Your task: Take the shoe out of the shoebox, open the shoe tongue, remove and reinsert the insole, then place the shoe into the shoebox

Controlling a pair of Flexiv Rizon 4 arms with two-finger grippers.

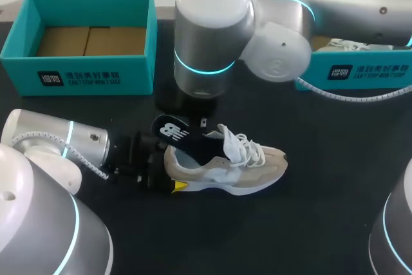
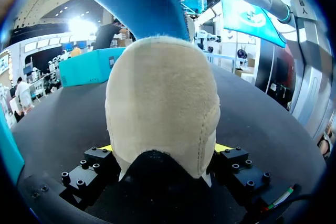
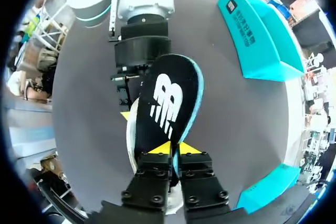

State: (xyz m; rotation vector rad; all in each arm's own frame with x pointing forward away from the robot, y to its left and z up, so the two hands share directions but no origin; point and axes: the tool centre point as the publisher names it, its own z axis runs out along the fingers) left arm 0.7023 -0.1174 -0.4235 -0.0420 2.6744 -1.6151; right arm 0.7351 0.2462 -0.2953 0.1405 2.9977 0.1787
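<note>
Though spanning the whole head view, serves only as work surface: black tabletop [image 1: 322, 223]. At its upper left, open with just its brown floor showing, probably waiting to take the shoe at the end: teal cardboard shoebox [image 1: 80, 72]. At upper right, partly hidden behind the right arm, a second teal cardboard piece [image 1: 364, 72], perhaps the lid; cannot tell. At centre, out of the box and resting on its sole, toe to the right: beige-and-grey suede sneaker with white laces [image 1: 225, 169]. Clamped at the heel by the left gripper [image 2: 165, 153], yellow tips pressed to either side of the heel cup, seemingly to stop the shoe sliding or tipping while the insole is worked. Slanting up out of the shoe's opening toward the upper left: black foam insole with white logo and teal underside [image 3: 168, 103]. Pinched at its near end by the right gripper [image 3: 175, 150], fingers closed tight on it, set above the shoe so as to guide the insole along its length. Removal or reinsertion in hand, cannot tell which; boxing not yet done.
</note>
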